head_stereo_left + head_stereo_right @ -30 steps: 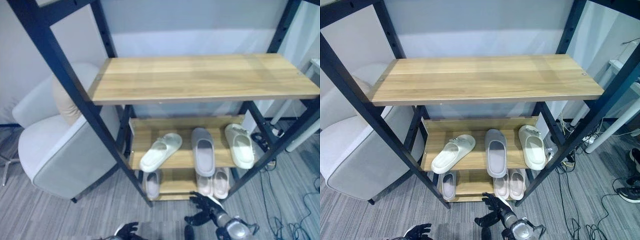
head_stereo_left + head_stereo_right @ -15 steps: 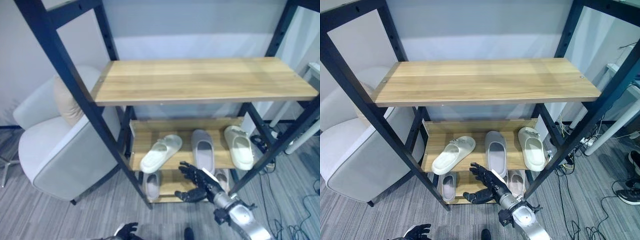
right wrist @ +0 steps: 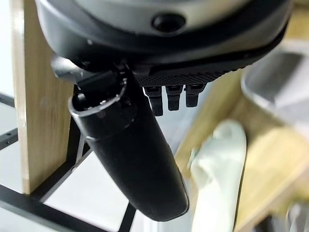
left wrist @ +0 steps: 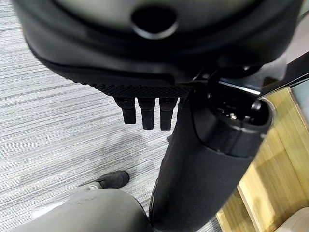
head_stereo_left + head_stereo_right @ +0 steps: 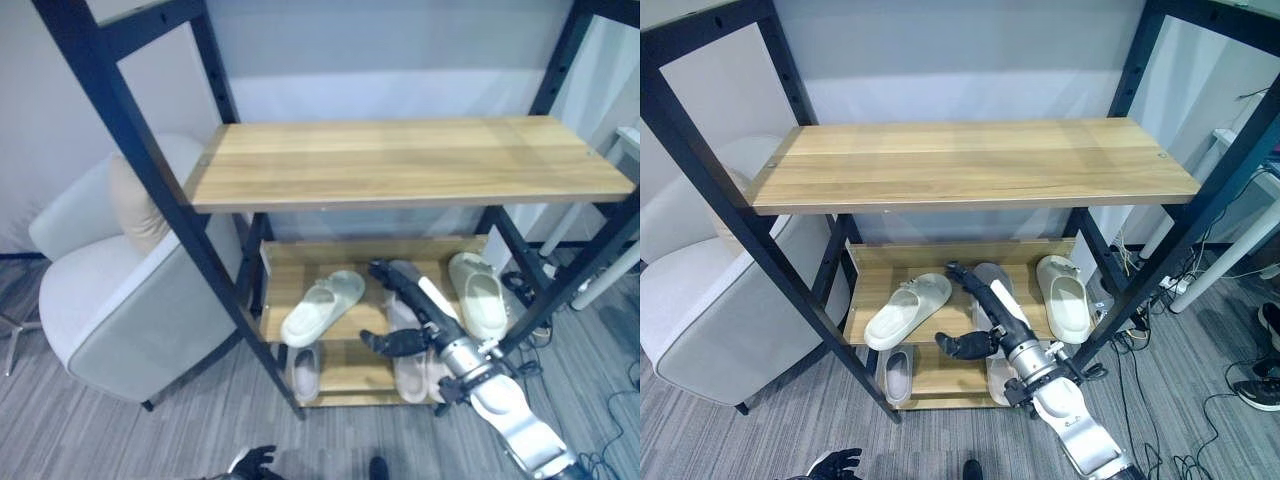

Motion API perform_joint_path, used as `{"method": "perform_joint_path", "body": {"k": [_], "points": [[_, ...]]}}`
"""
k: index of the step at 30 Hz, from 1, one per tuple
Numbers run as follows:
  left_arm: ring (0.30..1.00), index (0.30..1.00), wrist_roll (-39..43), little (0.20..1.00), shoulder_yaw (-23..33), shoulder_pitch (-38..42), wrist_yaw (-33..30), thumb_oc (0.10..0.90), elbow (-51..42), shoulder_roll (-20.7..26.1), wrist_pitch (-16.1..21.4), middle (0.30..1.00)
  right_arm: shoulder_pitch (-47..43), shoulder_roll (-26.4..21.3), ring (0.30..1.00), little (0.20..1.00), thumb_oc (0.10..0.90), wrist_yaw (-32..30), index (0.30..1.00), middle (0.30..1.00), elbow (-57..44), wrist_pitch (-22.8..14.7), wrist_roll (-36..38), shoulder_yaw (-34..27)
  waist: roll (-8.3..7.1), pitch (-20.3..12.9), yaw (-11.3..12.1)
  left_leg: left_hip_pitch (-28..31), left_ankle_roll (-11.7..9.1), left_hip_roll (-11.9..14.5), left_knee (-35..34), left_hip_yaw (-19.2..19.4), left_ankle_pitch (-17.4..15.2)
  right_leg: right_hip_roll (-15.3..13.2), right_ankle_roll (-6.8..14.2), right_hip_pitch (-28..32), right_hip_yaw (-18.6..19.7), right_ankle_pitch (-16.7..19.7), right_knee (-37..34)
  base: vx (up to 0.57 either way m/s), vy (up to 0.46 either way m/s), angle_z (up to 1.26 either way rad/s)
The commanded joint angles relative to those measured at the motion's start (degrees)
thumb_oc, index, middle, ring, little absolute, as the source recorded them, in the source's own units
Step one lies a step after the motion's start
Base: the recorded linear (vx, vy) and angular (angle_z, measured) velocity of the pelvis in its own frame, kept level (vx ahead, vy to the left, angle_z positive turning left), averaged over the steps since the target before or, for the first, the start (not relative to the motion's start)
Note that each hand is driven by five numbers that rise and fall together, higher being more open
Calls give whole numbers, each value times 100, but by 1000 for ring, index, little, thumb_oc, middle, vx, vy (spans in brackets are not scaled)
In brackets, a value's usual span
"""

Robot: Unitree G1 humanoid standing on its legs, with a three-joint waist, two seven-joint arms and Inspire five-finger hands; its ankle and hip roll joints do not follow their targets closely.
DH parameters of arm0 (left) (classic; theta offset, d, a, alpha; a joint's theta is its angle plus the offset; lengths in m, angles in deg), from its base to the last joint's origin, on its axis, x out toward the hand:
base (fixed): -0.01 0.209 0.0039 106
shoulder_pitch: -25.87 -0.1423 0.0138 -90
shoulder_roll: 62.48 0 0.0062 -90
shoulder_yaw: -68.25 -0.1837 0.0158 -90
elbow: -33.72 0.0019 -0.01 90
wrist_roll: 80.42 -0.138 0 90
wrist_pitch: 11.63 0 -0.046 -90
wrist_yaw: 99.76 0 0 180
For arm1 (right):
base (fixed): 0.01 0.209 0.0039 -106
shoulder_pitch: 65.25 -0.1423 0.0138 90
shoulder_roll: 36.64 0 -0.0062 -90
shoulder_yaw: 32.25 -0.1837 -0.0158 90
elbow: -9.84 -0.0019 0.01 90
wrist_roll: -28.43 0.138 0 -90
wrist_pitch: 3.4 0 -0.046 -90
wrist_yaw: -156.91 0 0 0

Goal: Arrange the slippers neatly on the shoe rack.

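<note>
Three slippers lie on the rack's middle shelf [image 5: 865, 320]: a pale one [image 5: 905, 310] angled at the left, a grey one [image 5: 992, 274] in the middle, a cream one [image 5: 1067, 297] at the right. My right hand [image 5: 995, 305] reaches in over the grey slipper and covers most of it, open, fingers straight toward the pale slipper, thumb [image 5: 960, 345] hanging below the shelf edge. I cannot tell whether it touches the slipper. The right wrist view has the pale slipper [image 3: 217, 164] past the thumb. My left hand [image 5: 255, 462] hangs open low by the floor.
More slippers [image 5: 305, 370] [image 5: 410, 378] rest on the lowest shelf. The bare wooden top shelf [image 5: 400, 160] overhangs the work. Black rack posts [image 5: 150, 180] flank the opening. A grey armchair [image 5: 110, 310] stands at the left. Dark shoes [image 5: 1260, 385] lie on the floor at the right.
My right hand has risen from floor level in front of the lowest shelf into the middle shelf, over the grey slipper. The slippers have not moved.
</note>
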Motion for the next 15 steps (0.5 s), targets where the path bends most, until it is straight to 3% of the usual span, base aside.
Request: {"method": "perform_joint_path", "body": {"k": [1,9,15], "points": [[900,900,-279,900,-197,100,-21,800,228,-575,117,900,-917,-151,900,900,800,-610,900,900,-273,-609,-427,-467,-48,-164,80,-129,-153,93,-25,229,-130,-129,479,505,-24,-856,39,0,0,0],[900,900,-347,900,-179,-46,18,800,257,-437,99,900,-1484,-613,900,900,800,-1270,900,900,922,-202,-1177,-905,-67,-107,228,-239,-160,73,-25,184,-117,-164,510,410,-137,-848,39,4,14,7],[900,900,-337,900,-132,-104,6,800,313,-373,87,900,-1494,-658,900,900,800,-1458,900,900,1354,-54,-1181,-1111,-73,-35,274,-293,-161,62,-25,161,-111,-168,512,371,-173,-848,39,8,14,4]]}}
